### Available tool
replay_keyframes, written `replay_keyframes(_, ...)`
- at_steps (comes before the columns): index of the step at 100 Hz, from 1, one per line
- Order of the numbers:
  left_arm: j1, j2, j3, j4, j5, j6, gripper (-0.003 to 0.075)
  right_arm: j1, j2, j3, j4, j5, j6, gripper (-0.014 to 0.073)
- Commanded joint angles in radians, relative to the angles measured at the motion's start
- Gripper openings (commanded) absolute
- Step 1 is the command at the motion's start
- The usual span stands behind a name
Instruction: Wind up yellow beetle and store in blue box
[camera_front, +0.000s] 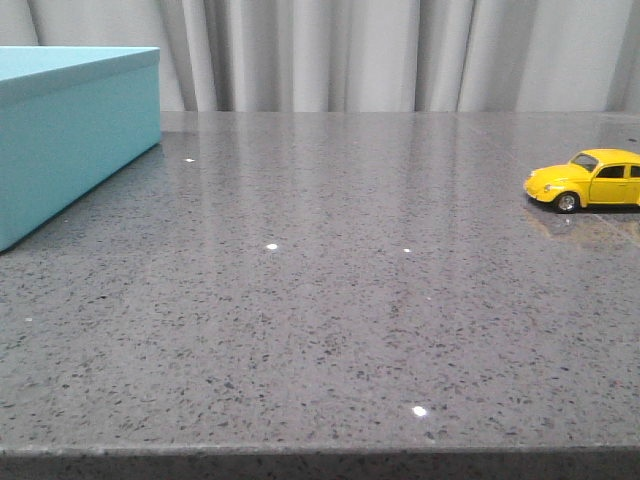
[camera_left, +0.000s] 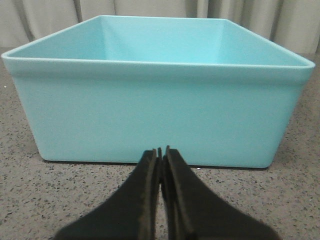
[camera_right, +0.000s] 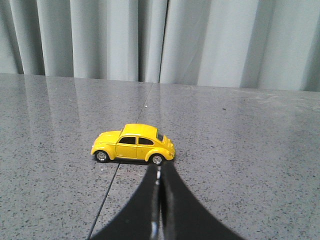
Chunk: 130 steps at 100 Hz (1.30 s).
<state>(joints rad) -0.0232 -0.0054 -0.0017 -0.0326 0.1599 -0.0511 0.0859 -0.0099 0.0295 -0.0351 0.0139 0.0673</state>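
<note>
- Nearest the front camera: bare grey speckled table (camera_front: 320, 330) filling the lower frame, with no arm in sight from this angle.
- Left wrist view, bottom centre: the left gripper (camera_left: 162, 150) has its dark fingers pressed together, nothing between them, tips low over the table and pointing at the near wall of the blue box (camera_left: 160, 110).
- That box is open-topped and looks empty as far as its inside shows; in the front view it sits at the upper left of the frame, partly cut off by the edge.
- Right wrist view, bottom centre: the right gripper (camera_right: 159, 175) is pressed together too, holding nothing, tips just short of the yellow beetle (camera_right: 133, 143).
- The beetle stands on all four wheels, side-on to that gripper, nose toward the left of the frame; in the front view it's at the right edge, mid-height, well apart from the box.
- Farthest back: pale pleated curtains (camera_front: 400, 50) across the top.
- Risks, as I read it: nothing is started, and those closed fingers must spread before they reach the car, or they'll shove it and it will roll off on this slick top.
- A glossy, rounded body could squirt out of a pinch placed too high.
- Winding means dragging it backwards; loosen early and it shoots away.
- Then a long carry across the table to the box, where a weak hold drops it short.
</note>
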Motion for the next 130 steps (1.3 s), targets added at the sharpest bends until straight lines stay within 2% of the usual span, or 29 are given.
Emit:
replay_keyframes(1,-0.003,-0.032,0.024,0.001,-0.084,-0.004,-0.0019,-0.006,-0.022,-0.017,-0.009,-0.083,-0.007,-0.0062)
replay_keyframes(46,-0.003,-0.032,0.024,0.001,-0.098,-0.004,-0.0019,-0.006,-0.022,-0.017,-0.009,-0.083,-0.007,-0.0062)
replay_keyframes(74,-0.001,-0.032,0.019,-0.001,-0.311,-0.004,-0.0019,-0.006,-0.022,-0.018,-0.009,-0.13,-0.007,-0.0062)
replay_keyframes(88,-0.001,-0.026,-0.029,-0.003,-0.275,-0.004,-0.0019,-0.006,-0.021,-0.034,-0.009,-0.133,-0.006,-0.0062)
replay_keyframes(105,-0.001,0.046,-0.158,-0.001,-0.126,-0.004,-0.0019,-0.006,0.023,-0.122,-0.009,-0.041,-0.003,-0.006)
replay_keyframes(130,-0.001,0.205,-0.28,-0.001,-0.126,-0.004,-0.0019,-0.006,0.19,-0.313,0.001,0.119,0.004,-0.006)
